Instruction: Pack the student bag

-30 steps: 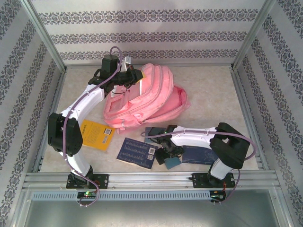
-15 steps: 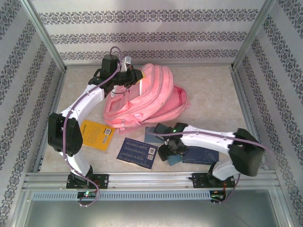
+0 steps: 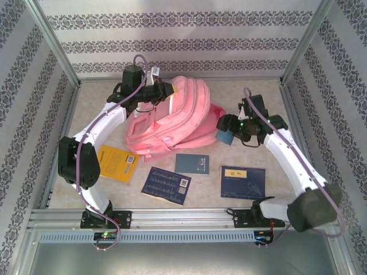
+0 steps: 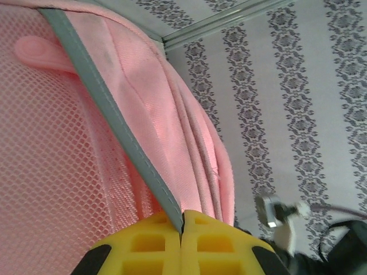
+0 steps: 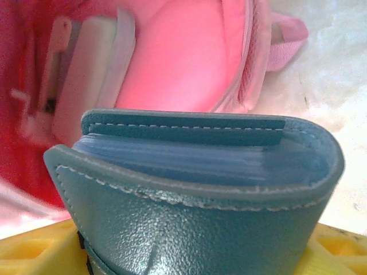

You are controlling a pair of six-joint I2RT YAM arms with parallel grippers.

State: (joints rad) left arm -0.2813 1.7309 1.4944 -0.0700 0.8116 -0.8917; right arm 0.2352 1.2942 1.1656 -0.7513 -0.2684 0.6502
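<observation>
The student bag point(image 3: 178, 117), big and pink, lies at the back middle of the table. My left gripper point(image 3: 170, 90) is at its upper edge and shut on a grey trim strip point(image 4: 117, 129) of the bag point(image 4: 69, 160), its yellow fingertips point(image 4: 155, 240) pressed together. My right gripper point(image 3: 225, 136) hovers just off the bag's right side, holding a teal leather wallet point(image 5: 195, 195) with stitched edges. In the right wrist view the wallet faces the bag's open pink inside point(image 5: 183, 63), where a white object point(image 5: 86, 74) lies.
Nearer the arms, a yellow book point(image 3: 116, 162), a dark blue book point(image 3: 166, 184), a small teal booklet point(image 3: 192, 164) and a blue book point(image 3: 243, 181) lie flat on the table. Patterned walls and metal posts close in the back and sides.
My right arm has lifted the teal wallet from the table's front and carried it back and right to the bag's right side. The left arm has not moved.
</observation>
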